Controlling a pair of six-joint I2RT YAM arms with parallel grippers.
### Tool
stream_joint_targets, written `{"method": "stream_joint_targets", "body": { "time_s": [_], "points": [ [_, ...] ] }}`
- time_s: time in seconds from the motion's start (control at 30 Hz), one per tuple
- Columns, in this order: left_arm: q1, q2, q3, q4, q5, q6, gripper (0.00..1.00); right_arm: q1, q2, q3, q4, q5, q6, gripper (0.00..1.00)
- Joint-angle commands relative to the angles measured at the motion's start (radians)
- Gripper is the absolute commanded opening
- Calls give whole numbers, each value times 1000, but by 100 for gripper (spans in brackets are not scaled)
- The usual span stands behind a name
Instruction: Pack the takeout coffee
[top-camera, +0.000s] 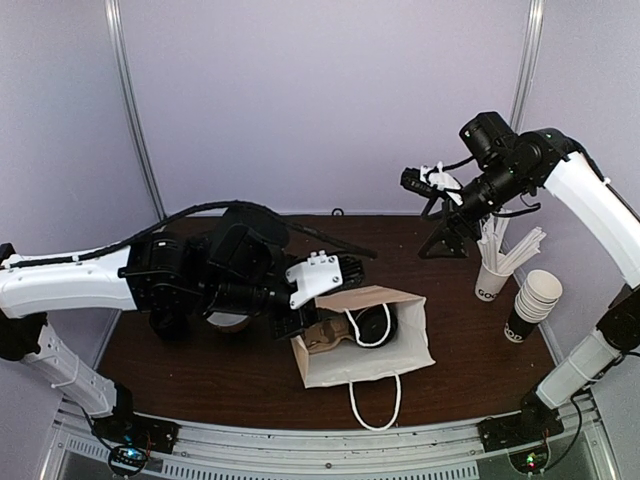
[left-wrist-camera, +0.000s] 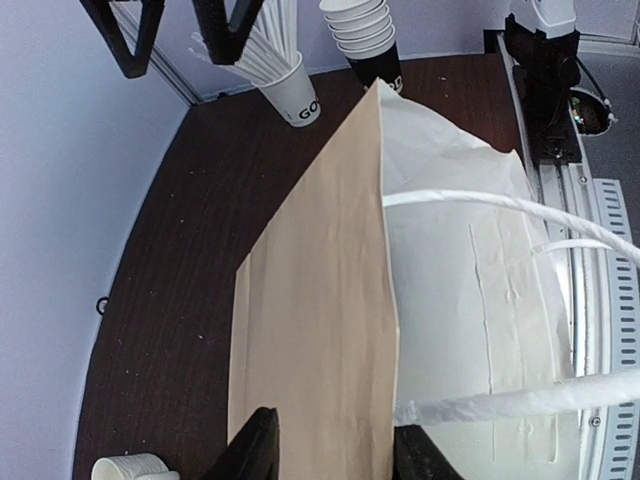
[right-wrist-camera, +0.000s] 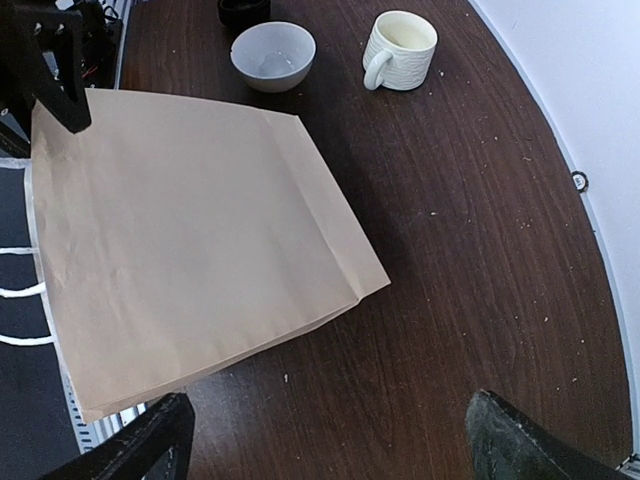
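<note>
The takeout coffee (top-camera: 374, 326) shows only in the top view, as a black dome lid inside the open paper bag (top-camera: 365, 360), which sits mid-table with white handles. My left gripper (top-camera: 306, 314) is at the bag's left top corner. In the left wrist view its fingers (left-wrist-camera: 255, 448) bracket the bag's brown side panel (left-wrist-camera: 315, 300), partly open and opening. My right gripper (top-camera: 445, 238) is raised above the table's far right, open and empty. In the right wrist view (right-wrist-camera: 325, 440) it looks down on the bag's brown back (right-wrist-camera: 190, 250).
A white cup of stirrers (top-camera: 490, 280) and a stack of lidless paper cups (top-camera: 530, 305) stand at the right edge, and both show in the left wrist view (left-wrist-camera: 298, 98) (left-wrist-camera: 368, 35). A cream mug (right-wrist-camera: 400, 48) and a white bowl (right-wrist-camera: 272, 55) sit beyond the bag's left.
</note>
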Motion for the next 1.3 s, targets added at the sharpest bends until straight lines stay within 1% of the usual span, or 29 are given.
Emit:
{"method": "stream_joint_targets", "body": {
  "time_s": [0.0,0.13,0.23,0.33,0.37,0.5,0.57,0.67,0.77,0.93,1.0,1.13,1.27],
  "points": [
    [1,-19,-10,83,-53,31,40,-16,-49,-27,-26,11,-13,99],
    [12,-1,-6,100,-127,54,42,-22,-55,-28,-19,9,-5,99],
    [52,11,16,94,-132,55,43,-24,-56,-23,-12,12,-2,99],
    [107,14,29,95,-105,42,43,-26,-56,-27,-3,21,3,99],
    [126,12,30,98,-88,39,41,-26,-56,-28,-1,17,4,99],
    [175,8,32,100,-4,22,30,-27,-58,-27,-6,-16,4,99],
    [185,16,38,95,28,13,30,-26,-58,-27,-8,-14,1,99],
    [216,40,65,82,25,-25,33,-26,-55,-27,-9,-2,-2,99],
    [282,65,97,85,59,-83,35,-27,-48,-19,4,5,13,99],
    [377,91,130,119,116,-116,46,-48,-21,0,48,63,63,99],
    [406,104,148,113,152,-122,48,-68,-14,4,70,82,93,99],
    [430,120,179,95,158,-130,51,-130,-3,1,116,123,158,97],
    [432,99,193,87,101,-133,57,-221,1,-20,166,136,229,94]
  ]
}}
